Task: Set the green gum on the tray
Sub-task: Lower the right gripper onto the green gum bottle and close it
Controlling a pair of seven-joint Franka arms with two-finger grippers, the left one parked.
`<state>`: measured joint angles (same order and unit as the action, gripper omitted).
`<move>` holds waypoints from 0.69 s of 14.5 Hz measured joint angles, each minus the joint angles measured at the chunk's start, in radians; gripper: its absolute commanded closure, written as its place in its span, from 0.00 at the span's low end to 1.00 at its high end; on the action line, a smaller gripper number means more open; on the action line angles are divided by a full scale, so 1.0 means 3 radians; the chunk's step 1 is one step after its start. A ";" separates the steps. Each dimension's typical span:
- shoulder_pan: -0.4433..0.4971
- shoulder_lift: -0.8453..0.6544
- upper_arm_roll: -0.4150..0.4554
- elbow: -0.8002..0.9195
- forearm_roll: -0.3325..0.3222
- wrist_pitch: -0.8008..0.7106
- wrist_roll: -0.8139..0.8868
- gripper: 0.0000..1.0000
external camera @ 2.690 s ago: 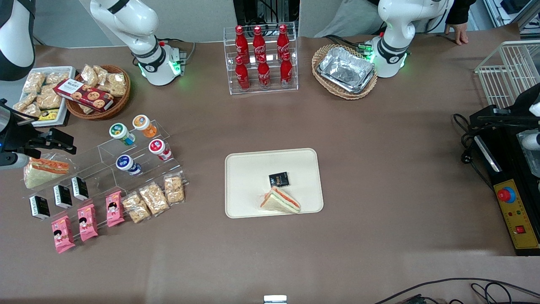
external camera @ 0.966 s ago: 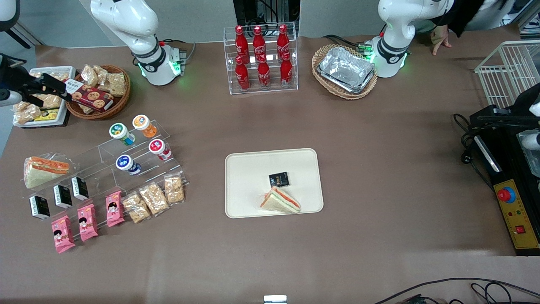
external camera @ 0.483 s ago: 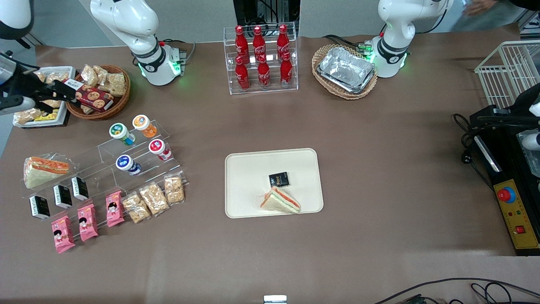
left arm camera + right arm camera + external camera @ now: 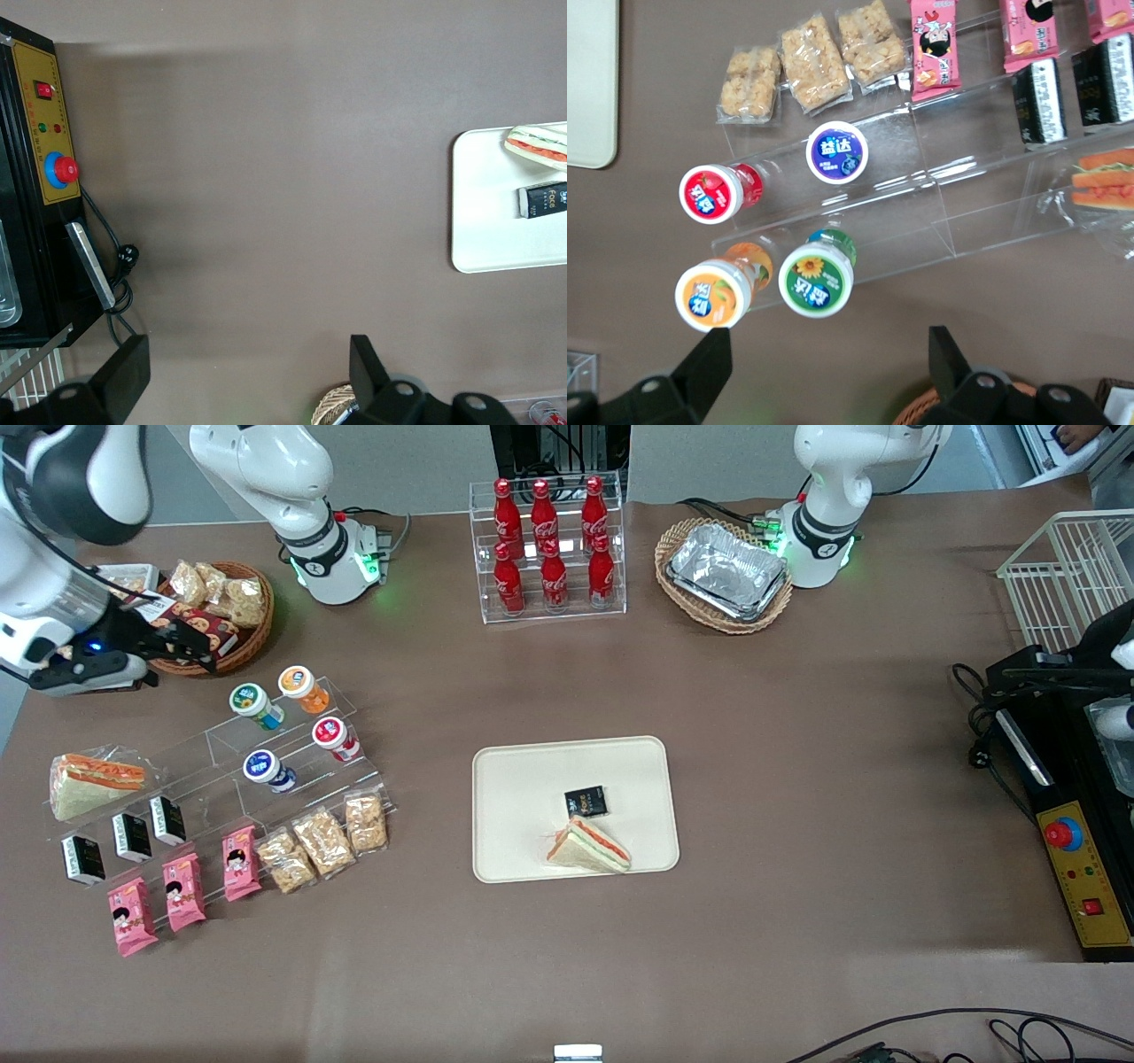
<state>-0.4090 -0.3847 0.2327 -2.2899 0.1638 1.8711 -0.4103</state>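
Hovering gripper (image 4: 824, 372) was held above green gum (image 4: 817, 279), jaws wide for grasp; tray (image 4: 523, 815) kept well apart.

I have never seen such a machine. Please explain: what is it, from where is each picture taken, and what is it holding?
These are two robot arms at a table. One picture looks down from the front; the two others come from cameras on the arms' wrists. The working arm's gripper is open, holds nothing, and hovers above a clear rack of small bottles. Among them is the green gum, beside an orange bottle. The tray at mid-table already carries a sandwich and a small black packet.
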 measured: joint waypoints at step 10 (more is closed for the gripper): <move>0.0002 0.0022 0.0349 -0.0586 0.0002 0.0654 0.0230 0.00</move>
<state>-0.4086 -0.3780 0.3375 -2.4657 0.1644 2.0674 -0.3415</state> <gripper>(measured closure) 0.000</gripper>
